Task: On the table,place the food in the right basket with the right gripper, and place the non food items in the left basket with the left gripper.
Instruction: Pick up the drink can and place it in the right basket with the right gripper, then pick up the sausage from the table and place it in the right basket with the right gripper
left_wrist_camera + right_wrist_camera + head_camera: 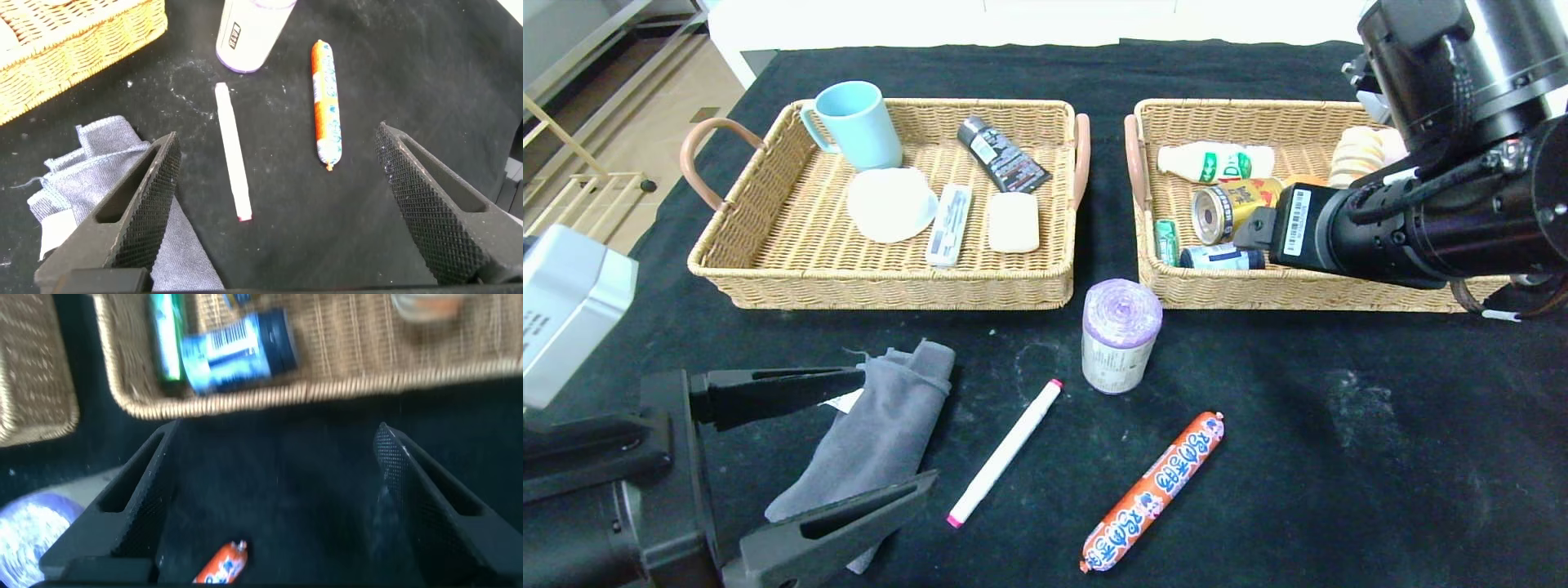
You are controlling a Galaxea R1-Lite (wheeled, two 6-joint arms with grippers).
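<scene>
Right end effector (270, 498) is hanging wide and empty at the right basket (1339, 294); sausage (1152, 491) is lying loose on the desk (1380, 457). Risk: it is rolling away under an off-centre pinch. Left end effector (274, 200) is gaping over the marker (232, 153).

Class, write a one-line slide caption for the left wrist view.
Open left gripper hovers over a white marker, with grey towel and orange sausage on either side.
</scene>
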